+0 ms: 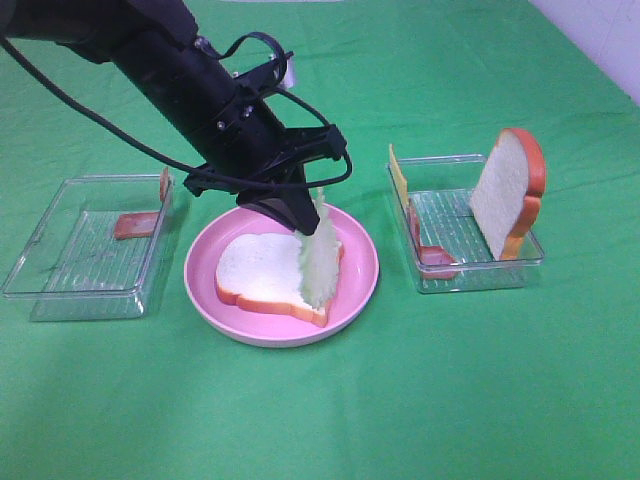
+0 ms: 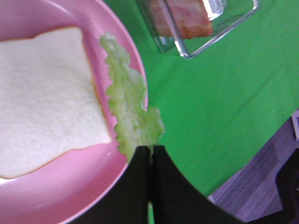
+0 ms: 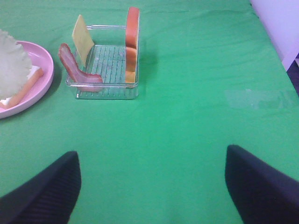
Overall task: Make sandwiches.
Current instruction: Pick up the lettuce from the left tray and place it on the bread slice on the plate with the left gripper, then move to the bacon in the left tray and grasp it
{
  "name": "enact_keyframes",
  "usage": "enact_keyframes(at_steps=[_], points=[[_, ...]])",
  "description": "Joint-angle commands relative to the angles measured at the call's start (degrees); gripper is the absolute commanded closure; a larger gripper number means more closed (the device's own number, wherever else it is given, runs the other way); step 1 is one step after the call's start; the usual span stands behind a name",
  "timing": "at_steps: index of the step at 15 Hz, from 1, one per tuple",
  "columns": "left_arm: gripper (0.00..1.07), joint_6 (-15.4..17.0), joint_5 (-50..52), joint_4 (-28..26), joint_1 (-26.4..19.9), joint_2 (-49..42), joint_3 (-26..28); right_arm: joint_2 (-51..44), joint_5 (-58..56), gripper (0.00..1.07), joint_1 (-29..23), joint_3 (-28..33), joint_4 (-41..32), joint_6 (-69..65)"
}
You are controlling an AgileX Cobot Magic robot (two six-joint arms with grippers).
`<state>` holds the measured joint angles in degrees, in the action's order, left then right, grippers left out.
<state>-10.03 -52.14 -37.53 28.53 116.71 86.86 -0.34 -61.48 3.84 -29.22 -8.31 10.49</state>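
While the lower bread slice (image 1: pixel 255 270) lies flat on the pink plate (image 1: pixel 358 262), the left gripper (image 2: pixel 150 151) hangs above the plate with its jaws fully closed on one end of the lettuce leaf (image 1: pixel 320 258). The leaf hangs down from the jaws. Its free end touches the right edge of the lower bread slice, and part of it overhangs the bare plate beside that slice. It is not yet lying flat on the bread.

The right gripper (image 3: pixel 152 156) stands wide open and holds nothing. It is positioned over the green bench (image 1: pixel 450 400), well apart from the right tray (image 1: pixel 465 275).

Progress is judged as early: one layer is placed and the second is in hand.

Outstanding items:
- Right tray: a bacon strip (image 1: pixel 432 255), a cheese slice (image 1: pixel 398 175) standing against the tray wall, and the second bread slice (image 1: pixel 507 190) leaning upright.
- Left tray (image 1: pixel 60 280): further bacon (image 1: pixel 135 225), one piece lying flat and another against the wall.

Remaining steps, by judgement: release the lettuce onto the bread, add bacon and cheese, then close the stack with the second bread slice.
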Motion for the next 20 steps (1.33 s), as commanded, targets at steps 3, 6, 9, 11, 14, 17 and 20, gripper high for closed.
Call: enact_keyframes(at_steps=[3, 6, 9, 11, 14, 17, 20], points=[[1.07, 5.2, 2.0, 12.0, 0.0, 1.8, 0.1, -0.9, 0.5, 0.28, 0.4, 0.2, -0.1, 0.3], [1.07, 10.3, 3.3, 18.5, 0.0, 1.8, 0.1, -0.9, 0.5, 0.28, 0.4, 0.2, -0.1, 0.3], [1.07, 10.4, 4.6, 19.0, 0.0, 1.8, 0.1, -0.9, 0.5, 0.28, 0.4, 0.2, -0.1, 0.3], [0.95, 11.3, 4.6, 19.0, 0.0, 1.8, 0.1, -0.9, 0.5, 0.28, 0.4, 0.2, -0.1, 0.3], [0.49, 11.5, 4.8, 19.0, 0.0, 0.6, 0.1, -0.9, 0.5, 0.28, 0.4, 0.2, -0.1, 0.3], [0.34, 15.5, 3.4, 19.4, -1.1, -2.1, 3.2, -0.9, 0.5, 0.28, 0.4, 0.2, -0.1, 0.3], [0.34, 17.8, -2.3, 21.0, -4.1, -2.2, 7.8, -0.9, 0.5, 0.28, 0.4, 0.2, -0.1, 0.3]])
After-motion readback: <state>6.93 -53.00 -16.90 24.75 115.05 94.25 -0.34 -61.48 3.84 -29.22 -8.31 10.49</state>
